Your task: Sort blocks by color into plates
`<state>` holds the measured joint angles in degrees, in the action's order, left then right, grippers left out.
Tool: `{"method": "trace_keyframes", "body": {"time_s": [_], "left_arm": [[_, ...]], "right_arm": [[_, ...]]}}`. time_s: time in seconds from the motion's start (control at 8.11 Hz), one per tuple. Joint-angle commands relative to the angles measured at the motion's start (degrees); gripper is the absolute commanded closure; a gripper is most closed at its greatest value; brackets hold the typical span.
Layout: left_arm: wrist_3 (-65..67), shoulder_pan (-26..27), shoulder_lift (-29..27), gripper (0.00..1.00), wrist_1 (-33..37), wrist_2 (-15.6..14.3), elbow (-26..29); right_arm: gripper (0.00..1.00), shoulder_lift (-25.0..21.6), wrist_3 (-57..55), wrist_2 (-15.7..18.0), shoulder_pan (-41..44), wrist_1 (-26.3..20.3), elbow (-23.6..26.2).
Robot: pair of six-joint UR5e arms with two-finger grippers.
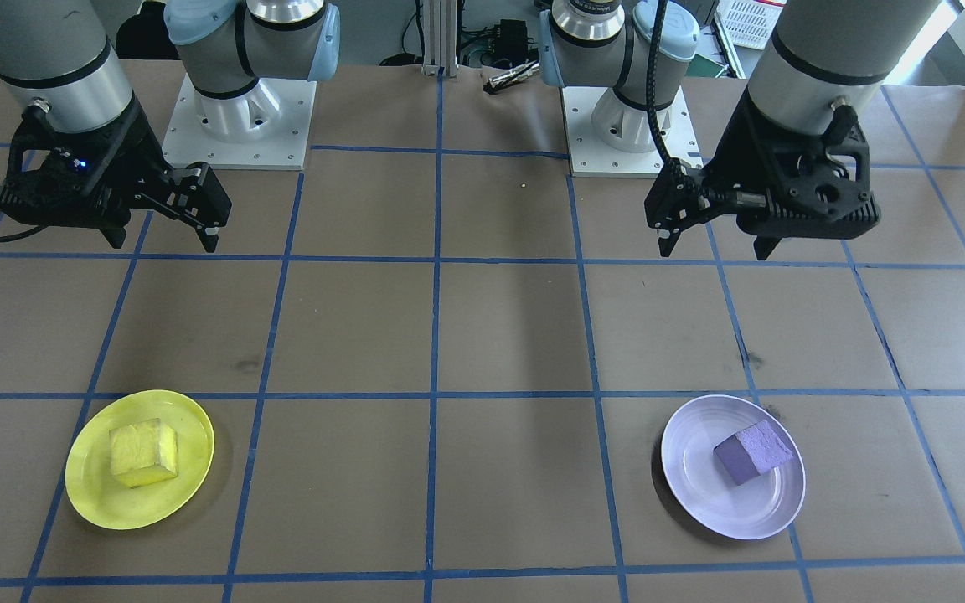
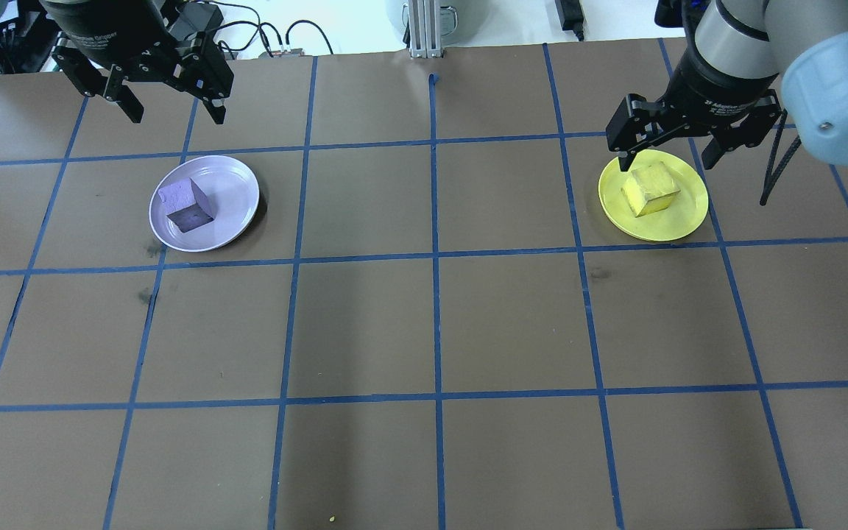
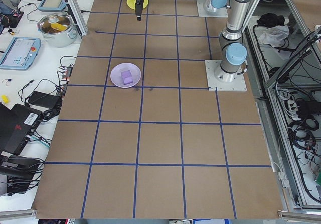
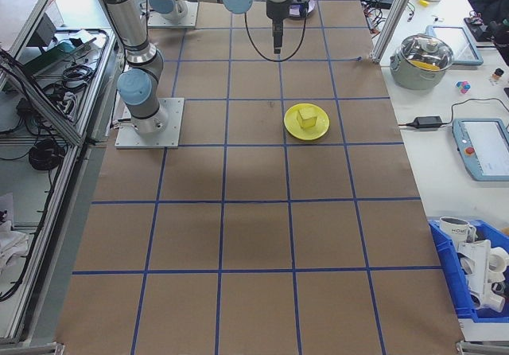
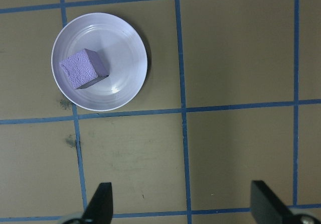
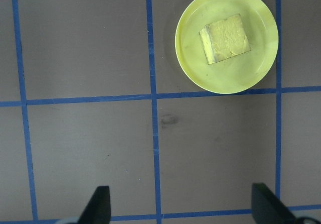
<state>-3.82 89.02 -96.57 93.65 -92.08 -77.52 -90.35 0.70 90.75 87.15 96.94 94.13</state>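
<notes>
In the front-facing view we see the yellow block (image 1: 143, 453) resting inside the yellow plate (image 1: 93, 494) at the lower left of the frame, and the purple block (image 1: 754, 452) resting inside the lavender plate (image 1: 692, 469) at the lower right, set toward that plate's right side. Each block lies flat on its plate, clear of both grippers. The two plates sit well apart on the brown table (image 1: 499, 335), which is ruled into squares by blue tape lines (image 1: 436, 335). We find the right gripper (image 1: 166, 238) at the upper left of this view and the left gripper (image 1: 715, 247) at the upper right, both raised above the table and pointing down. In the left wrist view, the left gripper's fingertips (image 5: 100, 204) stand wide apart along the bottom edge with nothing between them, and the lavender plate lies in the upper left of that frame. In the right wrist view, the right gripper's fingertips (image 6: 99, 204) are likewise spread and empty, with the yellow plate in the upper right. Both grippers are released and hold nothing.
</notes>
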Motion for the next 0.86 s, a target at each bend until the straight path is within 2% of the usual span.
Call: {"method": "trace_keyframes", "body": {"time_s": [0.0,0.74], "left_arm": [[0.04,0.19,1.57,0.02,0.04,-0.03,-0.09],[-0.49,0.01,0.95,0.00,0.13,1.02,-0.27]], "right_arm": [[0.00,0.00,0.00,0.04,-0.05,-0.08,0.00],[0.00,0.00,0.09,0.04,-0.05,-0.08,0.00]]}}
